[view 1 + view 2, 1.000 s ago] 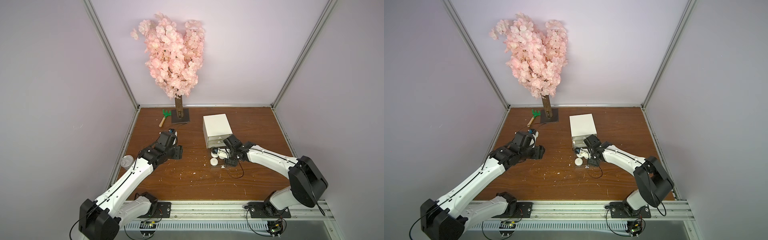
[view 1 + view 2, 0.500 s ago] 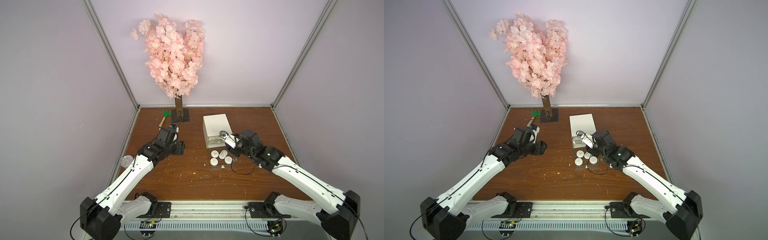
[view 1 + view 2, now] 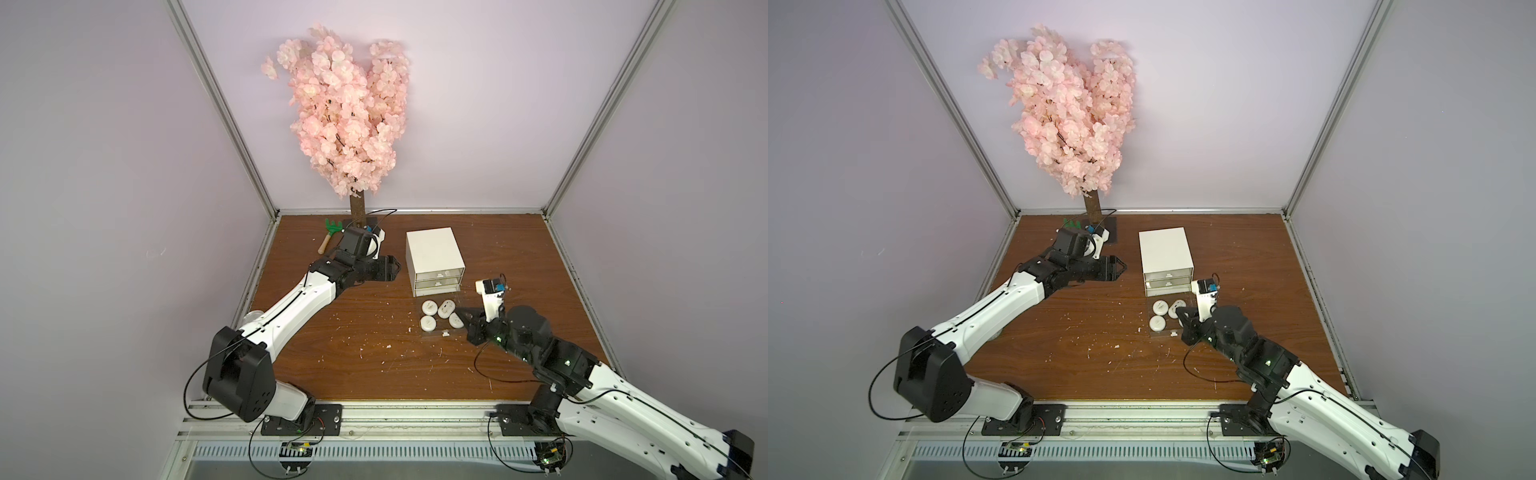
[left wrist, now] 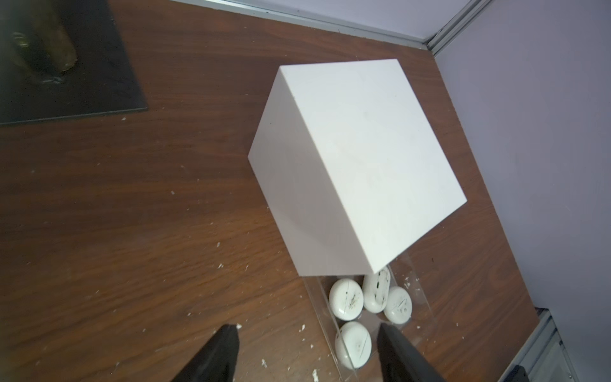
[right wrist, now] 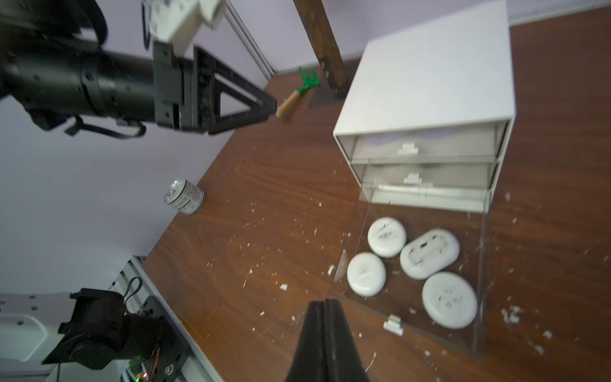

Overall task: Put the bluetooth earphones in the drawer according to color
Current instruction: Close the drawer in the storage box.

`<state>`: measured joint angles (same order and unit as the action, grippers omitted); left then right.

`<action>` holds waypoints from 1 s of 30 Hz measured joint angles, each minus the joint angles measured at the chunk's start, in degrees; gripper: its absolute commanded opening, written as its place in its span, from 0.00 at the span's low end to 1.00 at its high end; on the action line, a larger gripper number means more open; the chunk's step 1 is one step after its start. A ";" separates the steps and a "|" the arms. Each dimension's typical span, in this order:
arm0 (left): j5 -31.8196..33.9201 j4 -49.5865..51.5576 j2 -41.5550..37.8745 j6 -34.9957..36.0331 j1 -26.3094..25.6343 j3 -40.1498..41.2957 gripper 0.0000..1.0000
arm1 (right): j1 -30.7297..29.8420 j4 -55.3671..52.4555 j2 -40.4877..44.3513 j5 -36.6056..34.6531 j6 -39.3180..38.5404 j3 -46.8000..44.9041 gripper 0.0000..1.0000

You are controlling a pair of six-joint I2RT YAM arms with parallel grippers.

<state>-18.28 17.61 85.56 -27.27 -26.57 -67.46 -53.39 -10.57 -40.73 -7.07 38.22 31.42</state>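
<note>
Right arm has pulled back from the drawer since a second ago: its gripper was down among the white earphones then, and now the right gripper hovers near the front end of the pulled-out bottom drawer. Its fingers are pressed together and hold nothing. The left arm has also shifted toward the cabinet. The left gripper now sits just beside the cabinet's left side and level with it, not touching, with its fingers apart and nothing between them. All four white earphones lie loose in the clear bottom drawer, bunched close together. Three are round and one is a longer oval. In a top view they show as a cluster in front of the cabinet, and the left wrist view has them just past the cabinet's lower edge. The two upper drawers are shut and their contents cannot be made out. No black or lavender earphones can be made out in any view. Elsewhere on the wooden table are a pink blossom tree at the back, a small green rake by its base, and a silver can near the left edge. White crumbs are scattered over the wood.
</note>
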 measured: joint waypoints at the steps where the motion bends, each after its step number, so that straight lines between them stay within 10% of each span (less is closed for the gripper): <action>1: -0.74 -1.33 1.70 -0.96 0.00 -0.85 0.62 | -1.75 -0.13 -0.46 -0.68 2.71 -1.31 0.00; 15: -3.96 -7.41 16.81 -5.33 -1.66 -10.56 0.54 | -21.90 3.48 4.66 -21.38 32.48 -12.94 0.00; 30: -3.76 -7.50 20.61 -5.40 -2.91 -13.29 0.43 | -29.18 8.68 -4.07 -34.62 53.88 -19.56 0.00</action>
<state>-22.04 10.11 106.17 -32.67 -29.47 -80.75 -82.56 -1.89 -44.80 -41.69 92.09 11.86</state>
